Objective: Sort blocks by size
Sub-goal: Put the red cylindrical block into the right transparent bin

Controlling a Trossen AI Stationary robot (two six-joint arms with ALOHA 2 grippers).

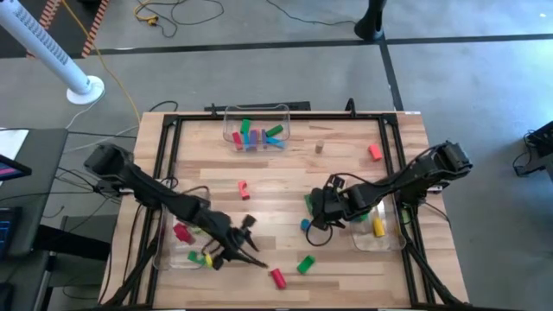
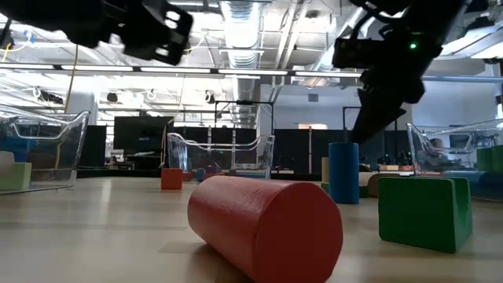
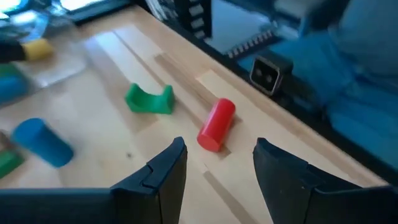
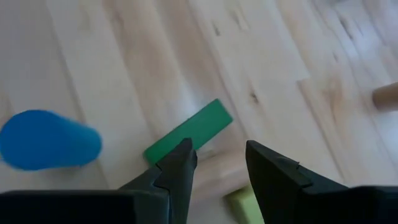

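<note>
1. Red cylinder (image 3: 216, 124) lies just ahead of my left gripper (image 3: 217, 163), whose fingers stand apart with nothing between them.
2. My right gripper (image 4: 217, 163), also parted and empty, hovers over a green bar (image 4: 189, 131), blue cylinder (image 4: 48, 139) beside.
3. Picking is in hand; next I must descend, straddle, close.

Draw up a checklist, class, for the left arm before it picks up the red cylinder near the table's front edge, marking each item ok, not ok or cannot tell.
1. Left end effector open: ok, a gap shows between its fingers.
2. Nothing held in it: ok.
3. Red cylinder in front of the gap: ok, lying on its side.
4. Green arch clear of the cylinder: ok, apart from it.
5. Right end effector out of the way: ok, above a green bar elsewhere on the table.
6. Fingers low enough to grip: cannot tell.
</note>
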